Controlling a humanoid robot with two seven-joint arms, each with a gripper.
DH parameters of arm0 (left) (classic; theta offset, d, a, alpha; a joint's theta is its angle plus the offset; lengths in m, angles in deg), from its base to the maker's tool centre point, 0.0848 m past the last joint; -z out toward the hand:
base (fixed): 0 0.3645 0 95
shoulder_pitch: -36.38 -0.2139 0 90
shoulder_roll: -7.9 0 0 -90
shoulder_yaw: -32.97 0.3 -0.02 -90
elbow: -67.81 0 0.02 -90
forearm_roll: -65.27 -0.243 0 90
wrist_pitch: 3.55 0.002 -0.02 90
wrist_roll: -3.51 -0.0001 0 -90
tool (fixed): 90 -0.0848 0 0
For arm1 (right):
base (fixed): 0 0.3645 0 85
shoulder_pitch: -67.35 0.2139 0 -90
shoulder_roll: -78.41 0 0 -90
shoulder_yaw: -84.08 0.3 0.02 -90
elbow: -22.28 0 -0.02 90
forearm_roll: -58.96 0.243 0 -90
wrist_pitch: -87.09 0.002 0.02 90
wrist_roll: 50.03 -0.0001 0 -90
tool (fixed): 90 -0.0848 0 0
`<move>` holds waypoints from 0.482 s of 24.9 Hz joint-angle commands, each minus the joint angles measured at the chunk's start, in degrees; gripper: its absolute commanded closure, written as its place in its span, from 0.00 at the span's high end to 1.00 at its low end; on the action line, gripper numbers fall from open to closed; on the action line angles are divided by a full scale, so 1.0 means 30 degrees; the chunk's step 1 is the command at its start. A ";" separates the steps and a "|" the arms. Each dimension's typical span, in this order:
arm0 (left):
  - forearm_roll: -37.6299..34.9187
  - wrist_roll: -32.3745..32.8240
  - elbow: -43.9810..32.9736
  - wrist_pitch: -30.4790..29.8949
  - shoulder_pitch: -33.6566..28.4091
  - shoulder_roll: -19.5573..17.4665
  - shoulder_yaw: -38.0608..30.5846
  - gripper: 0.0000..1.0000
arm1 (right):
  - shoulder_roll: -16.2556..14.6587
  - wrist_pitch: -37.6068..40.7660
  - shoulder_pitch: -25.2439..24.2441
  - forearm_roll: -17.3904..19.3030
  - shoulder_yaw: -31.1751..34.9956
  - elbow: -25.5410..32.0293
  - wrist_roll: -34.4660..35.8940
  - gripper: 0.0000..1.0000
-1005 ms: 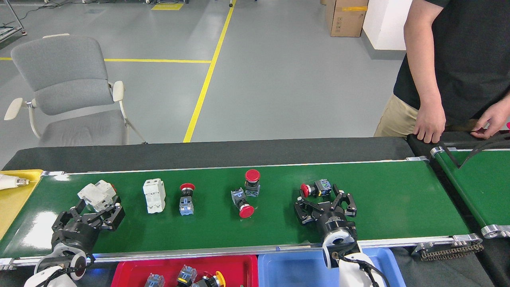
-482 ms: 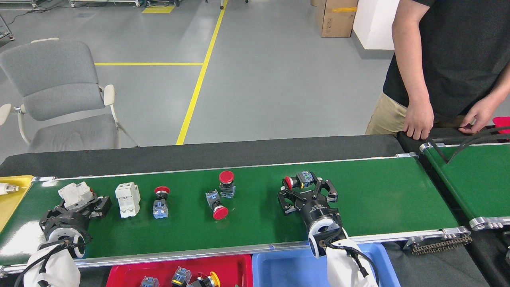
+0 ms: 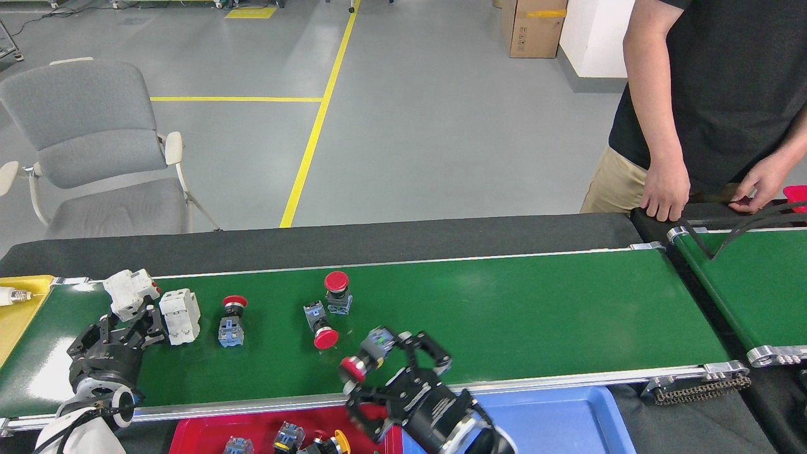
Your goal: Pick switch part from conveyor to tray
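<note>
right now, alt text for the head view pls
The right pincer holds a red-capped switch part near the conveyor's front rail, above a red tray. The left pincer holds a white part.

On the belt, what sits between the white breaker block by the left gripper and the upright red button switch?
In the head view, two switch parts lie between the white breaker block and the upright red button switch: red-capped switches with blue bases. The rest is bare conveyor.

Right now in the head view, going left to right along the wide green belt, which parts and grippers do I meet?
Left gripper → white breaker → blue-based red pushbutton → tipped red pushbutton → right gripper holding a red-capped switch part.
</note>
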 commanded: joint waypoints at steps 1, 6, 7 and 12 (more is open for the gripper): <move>0.0122 -0.0209 -0.1633 -0.1341 -0.0339 0.0428 0.0251 0.07 | -0.0025 0.0069 0.0071 0.0022 -0.0102 0.0415 0.0014 0.98; 0.0327 -0.0034 -0.5883 -0.4067 -0.2889 0.1571 0.0340 0.08 | -0.0406 0.0040 -0.0046 0.0169 0.0718 0.1441 0.0014 0.98; 0.0415 -0.0004 -0.6996 -0.4535 -0.3622 0.1805 0.0369 0.08 | -0.0816 -0.0077 -0.0368 0.0257 0.1744 0.2261 0.0014 0.98; 0.0386 0.0113 -1.1420 -0.7260 -0.6552 0.3417 0.1541 0.10 | -0.0933 -0.2948 -0.4030 0.0579 0.8570 0.4898 0.0219 0.98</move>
